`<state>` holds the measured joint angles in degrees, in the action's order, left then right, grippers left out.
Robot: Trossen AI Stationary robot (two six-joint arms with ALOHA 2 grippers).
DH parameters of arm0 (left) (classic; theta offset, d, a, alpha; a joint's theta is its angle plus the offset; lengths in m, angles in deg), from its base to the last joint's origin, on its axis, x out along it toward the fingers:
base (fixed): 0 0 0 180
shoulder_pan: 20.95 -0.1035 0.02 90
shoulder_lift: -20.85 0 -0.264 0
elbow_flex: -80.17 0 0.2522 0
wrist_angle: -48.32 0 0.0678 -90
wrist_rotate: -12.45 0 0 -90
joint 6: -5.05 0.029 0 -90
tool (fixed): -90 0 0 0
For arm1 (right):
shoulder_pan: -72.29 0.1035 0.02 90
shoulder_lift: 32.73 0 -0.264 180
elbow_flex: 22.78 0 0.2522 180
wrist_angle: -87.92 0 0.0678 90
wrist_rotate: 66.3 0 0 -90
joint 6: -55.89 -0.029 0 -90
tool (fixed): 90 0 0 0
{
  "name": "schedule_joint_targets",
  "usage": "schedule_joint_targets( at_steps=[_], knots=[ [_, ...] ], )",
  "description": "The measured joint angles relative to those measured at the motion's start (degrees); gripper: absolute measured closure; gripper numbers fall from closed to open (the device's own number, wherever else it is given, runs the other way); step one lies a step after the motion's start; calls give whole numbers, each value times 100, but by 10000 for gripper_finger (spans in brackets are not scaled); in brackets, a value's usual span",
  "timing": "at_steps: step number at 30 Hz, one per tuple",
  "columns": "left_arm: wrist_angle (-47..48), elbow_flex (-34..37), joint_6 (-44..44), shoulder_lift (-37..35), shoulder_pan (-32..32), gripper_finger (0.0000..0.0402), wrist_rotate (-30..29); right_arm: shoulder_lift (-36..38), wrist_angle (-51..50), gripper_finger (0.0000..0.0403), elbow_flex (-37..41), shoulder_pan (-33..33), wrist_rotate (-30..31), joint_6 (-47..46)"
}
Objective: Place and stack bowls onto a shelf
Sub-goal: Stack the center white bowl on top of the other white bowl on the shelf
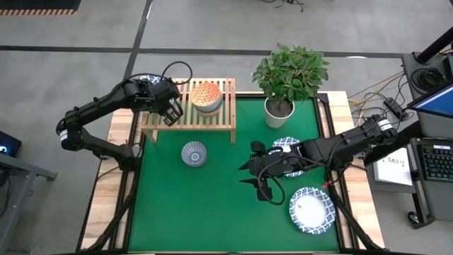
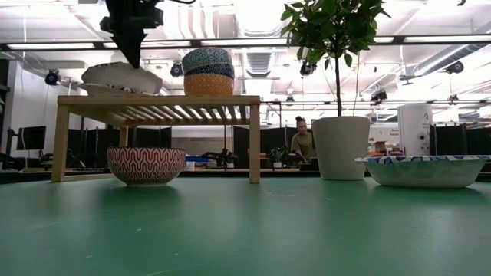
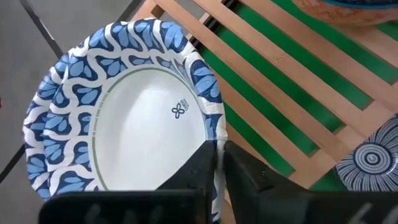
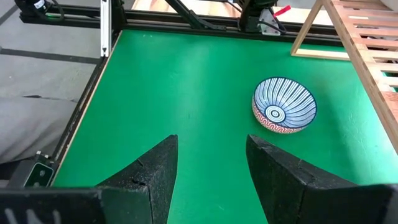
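My left gripper [image 3: 216, 163] is over the left end of the light-wood shelf [image 1: 216, 124], shut on a wide white bowl with a blue rim [image 3: 134, 118]. In the low view this bowl [image 2: 121, 77] sits at the level of the shelf top, slightly tilted. A grey-blue small bowl [image 2: 207, 60] is stacked in a yellow-orange one [image 2: 207, 84] on the slats. A red-orange bowl [image 1: 194, 153] stands on the green mat in front of the shelf. My right gripper [image 1: 253, 170] hovers open over the mat's middle, beside a wide bowl [image 1: 286, 144]; another wide bowl [image 1: 311, 210] lies near the mat's near right corner. My left gripper pinches the wide bowl's rim [image 3: 216, 134] with one finger inside the bowl and one outside. The fingers [image 2: 129, 46] come from above, pointing down. The bowl lies slightly tilted at the shelf's left end, partly past its edge; whether it rests on the slats I cannot tell.
A potted plant in a white pot [image 1: 279, 110] stands at the mat's far right, next to the shelf's right end. The right arm [image 1: 340, 145] stretches over one wide bowl. Wooden borders [image 1: 117, 177] frame the mat. A person [image 2: 303, 142] sits far off in the room.
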<state>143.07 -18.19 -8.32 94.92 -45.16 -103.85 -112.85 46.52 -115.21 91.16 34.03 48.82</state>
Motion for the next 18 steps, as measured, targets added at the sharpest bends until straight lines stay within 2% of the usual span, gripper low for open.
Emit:
schedule_joint_targets(
  at_steps=[4, 9, 13, 18],
  knots=[
    [-2, 2, -1, 0, 0, 381, -42, 0, -4, 223, 0, 0, 2, 0],
    [99, 9, 47, 0, -2, 381, -599, 0, -31, 223, 0, 0, 2, 0],
    [160, 11, 209, 0, -4, 398, -581, 0, -46, 223, 0, 0, 4, -54],
    [159, 25, 388, 0, 0, 400, -155, 0, -48, 223, 0, 0, 6, -58]
  ],
)
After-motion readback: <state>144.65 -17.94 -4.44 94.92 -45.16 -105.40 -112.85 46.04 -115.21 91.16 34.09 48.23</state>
